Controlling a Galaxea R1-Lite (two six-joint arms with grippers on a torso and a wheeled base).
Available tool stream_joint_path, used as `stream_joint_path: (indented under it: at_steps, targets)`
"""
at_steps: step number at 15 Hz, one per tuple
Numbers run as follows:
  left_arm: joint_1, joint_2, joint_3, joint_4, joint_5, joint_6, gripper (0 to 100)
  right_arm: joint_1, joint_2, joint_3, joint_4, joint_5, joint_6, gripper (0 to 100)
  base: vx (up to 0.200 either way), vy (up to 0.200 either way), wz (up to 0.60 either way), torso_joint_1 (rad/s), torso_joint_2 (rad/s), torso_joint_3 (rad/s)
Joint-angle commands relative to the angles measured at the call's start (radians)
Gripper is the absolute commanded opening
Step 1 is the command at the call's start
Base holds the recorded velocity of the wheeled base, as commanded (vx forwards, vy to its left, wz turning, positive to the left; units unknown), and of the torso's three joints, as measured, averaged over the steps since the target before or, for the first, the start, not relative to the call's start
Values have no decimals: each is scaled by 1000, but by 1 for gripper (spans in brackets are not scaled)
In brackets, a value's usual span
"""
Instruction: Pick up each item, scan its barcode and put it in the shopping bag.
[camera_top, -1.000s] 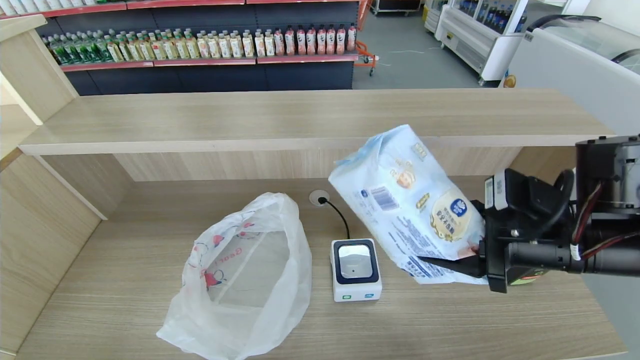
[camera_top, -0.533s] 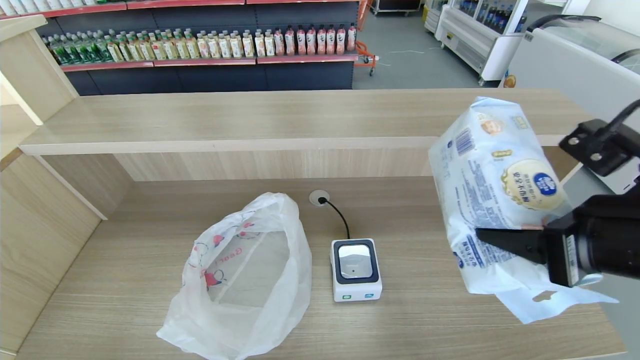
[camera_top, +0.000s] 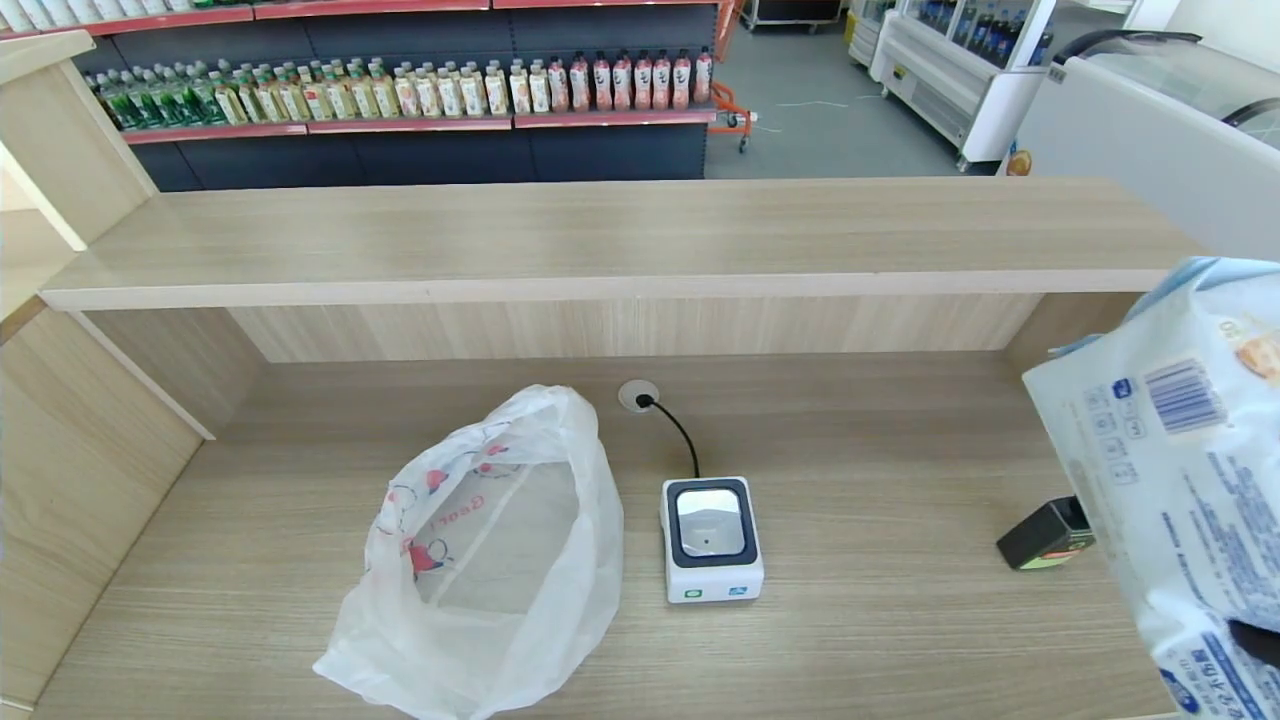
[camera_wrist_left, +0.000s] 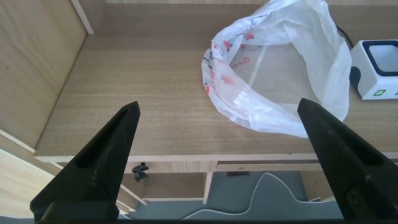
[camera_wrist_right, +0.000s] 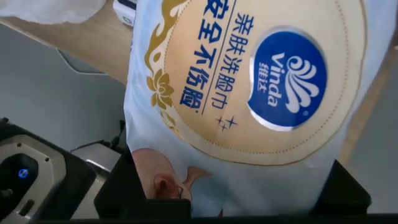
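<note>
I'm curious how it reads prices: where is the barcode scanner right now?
In the head view the barcode scanner sits on the counter, near its middle, just right of the open shopping bag.

A: What's the room looking like?
B: I'm looking over a wooden counter (camera_top: 880, 640) and its raised ledge (camera_top: 620, 230). Shelving (camera_top: 420, 123) is holding bottles (camera_top: 430, 90) at 11 o'clock, grey floor (camera_top: 830, 120) is showing at 1, white freezers (camera_top: 1130, 140) are standing at 2.
</note>
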Motion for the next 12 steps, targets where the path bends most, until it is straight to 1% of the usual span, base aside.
stream_joint_path:
  at_steps: [1,3,6,7,8,9,10,11,12]
  targets:
    - [0,0,0,0,0,0,100,-77,-124,10,19,2,-74,0,0,0,0,0,0,0]
    - [0,0,0,0,0,0,100,-80,-143,37,12,2,-118,0,0,0,600,5,2,2]
    - [0,0,0,0,0,0,100,-100,-170,86,12,-10,-261,0,0,0,600,1,-1,-1]
    - [0,0,0,0,0,0,100,-141,-170,126,-4,-19,-395,0,0,0,600,-2,2,2]
    - [0,0,0,0,0,0,100,-146,-173,186,-57,-19,-470,0,0,0,600,7,2,7]
    - [-1,0,0,0,0,0,100,-149,-173,221,-94,-21,-493,0,0,0,0,0,0,0]
    - [-1,0,0,0,0,0,100,-191,-153,280,-148,-31,-539,0,0,0,0,0,0,0]
    - [0,0,0,0,0,0,100,-267,-100,284,-151,-45,-566,0,0,0,0,0,0,0]
    - [-1,0,0,0,0,0,100,-387,-41,277,-165,-54,-629,0,0,0,0,0,0,0]
